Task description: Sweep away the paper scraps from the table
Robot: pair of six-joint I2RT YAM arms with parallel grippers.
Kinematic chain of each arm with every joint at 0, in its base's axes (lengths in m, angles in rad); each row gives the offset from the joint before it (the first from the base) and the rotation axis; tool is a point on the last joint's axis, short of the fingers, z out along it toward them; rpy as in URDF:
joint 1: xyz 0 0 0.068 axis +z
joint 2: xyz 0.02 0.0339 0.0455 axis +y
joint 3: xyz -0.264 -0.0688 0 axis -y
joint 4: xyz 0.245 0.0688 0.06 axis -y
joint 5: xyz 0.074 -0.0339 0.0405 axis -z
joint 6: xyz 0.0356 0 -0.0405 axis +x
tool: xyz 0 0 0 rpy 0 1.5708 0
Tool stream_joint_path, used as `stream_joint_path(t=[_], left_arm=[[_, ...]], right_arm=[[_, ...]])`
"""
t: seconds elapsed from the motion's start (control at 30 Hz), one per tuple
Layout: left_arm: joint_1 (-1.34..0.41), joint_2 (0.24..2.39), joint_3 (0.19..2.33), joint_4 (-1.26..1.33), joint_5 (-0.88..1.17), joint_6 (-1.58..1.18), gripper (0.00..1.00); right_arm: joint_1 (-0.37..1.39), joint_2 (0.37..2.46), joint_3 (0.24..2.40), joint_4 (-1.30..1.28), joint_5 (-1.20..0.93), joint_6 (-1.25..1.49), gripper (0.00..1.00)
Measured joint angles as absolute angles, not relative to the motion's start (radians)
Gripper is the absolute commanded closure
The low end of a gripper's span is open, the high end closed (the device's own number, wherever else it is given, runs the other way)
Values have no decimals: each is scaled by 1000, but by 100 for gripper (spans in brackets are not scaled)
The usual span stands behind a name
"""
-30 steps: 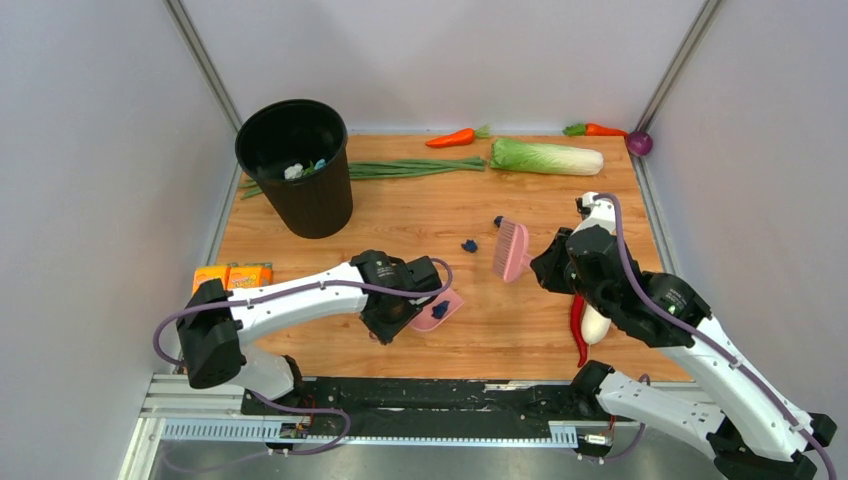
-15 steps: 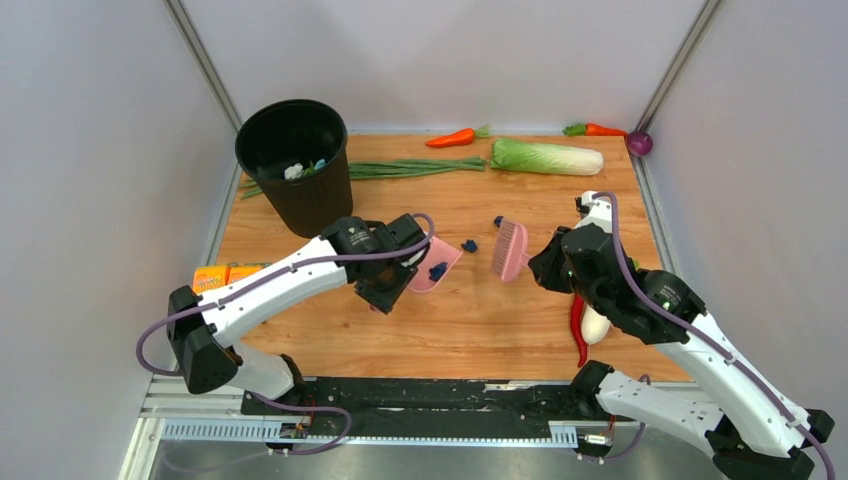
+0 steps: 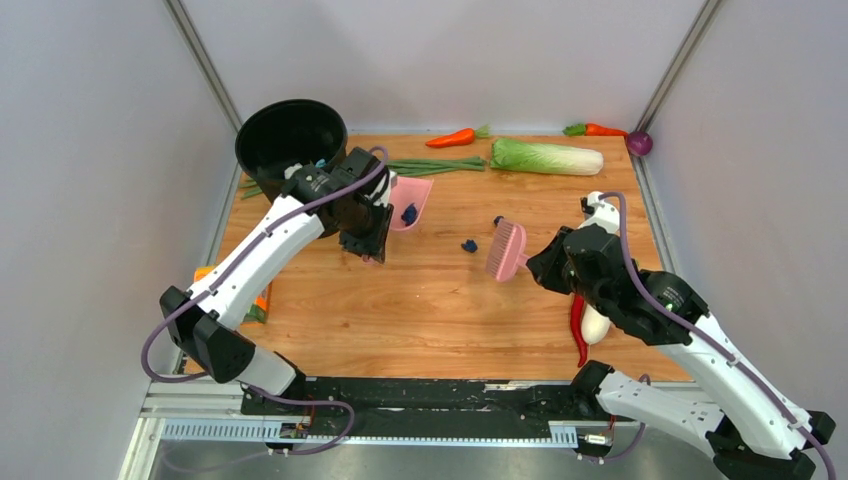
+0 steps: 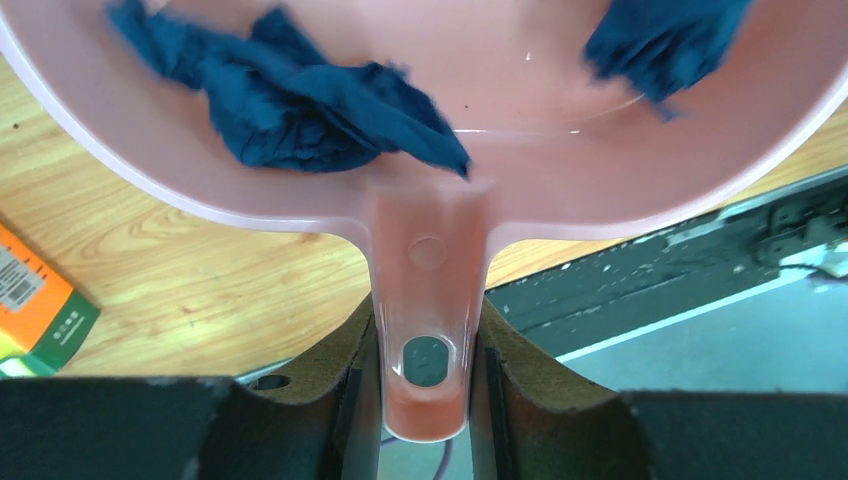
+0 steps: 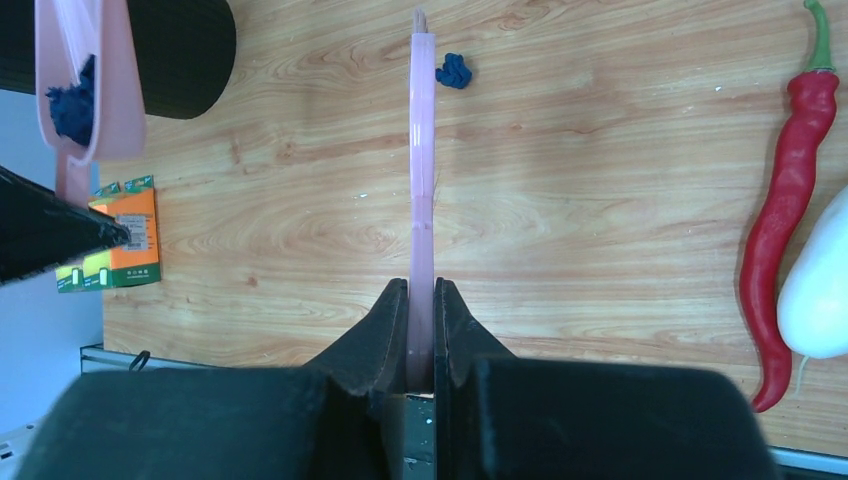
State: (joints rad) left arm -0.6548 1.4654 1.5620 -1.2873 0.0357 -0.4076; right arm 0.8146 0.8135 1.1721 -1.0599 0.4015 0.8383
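Paper scraps on the board: two small dark navy-blue crumpled paper scraps (image 3: 469, 244) lie loose near the middle of the light-brown wood-grain table (image 3: 420, 310). One is just left of the brush head, and the other scrap (image 3: 498, 221) is just beyond its far end.
Paper scraps in the pan: more navy wads (image 4: 300, 100) sit inside the pale pink plastic dustpan (image 3: 420, 190). The left wrist view shows one large wrinkled wad and a smaller one at the pan's edge.
Dustpan: it is held up off the table, just right of the bin.
Left gripper (image 4: 427, 330): the jaws are partly closed and clamp the dustpan's flat handle from both sides.
Brush: a pink plastic hand brush (image 3: 505, 250) has its head pointing left, near the loose scraps. Whether the bristles touch the wood cannot be told.
Right gripper (image 5: 421, 330): it is pinched fully onto the brush's thin pink handle.
Bin: a round black plastic bin (image 3: 262, 125) stands at the far left corner.
Far edge: an orange carrot (image 3: 455, 137), green onion stalks (image 3: 445, 164) and a pale green napa cabbage (image 3: 545, 157) lie here. A second carrot (image 3: 600, 129) and a small purple round thing (image 3: 640, 143) sit at the far right corner.
Right side: a long red chilli (image 5: 795, 200) and a white radish (image 5: 820, 290) lie side by side, partly under the right arm.
Left side: an orange carton (image 5: 115, 235) sits at the left edge.
Near edge: a black-and-silver metal rail (image 3: 400, 405) carries both arm bases.
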Motion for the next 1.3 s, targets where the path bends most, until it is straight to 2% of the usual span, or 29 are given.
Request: stream_joint_path(t=[0.33,0.67,1.3], left_arm=[[-594,1586,1814,-1279,124,-437,100],[-565,1661,1952,-1285,131,-449,100],[-279,1751,2156,-1230,321,-519,100]], right_arm=[[815,840,1176,-1061,400,853,100],[815,830,1176,-1068,401,859,100],[815,870,1171,-1081,383,868,100]])
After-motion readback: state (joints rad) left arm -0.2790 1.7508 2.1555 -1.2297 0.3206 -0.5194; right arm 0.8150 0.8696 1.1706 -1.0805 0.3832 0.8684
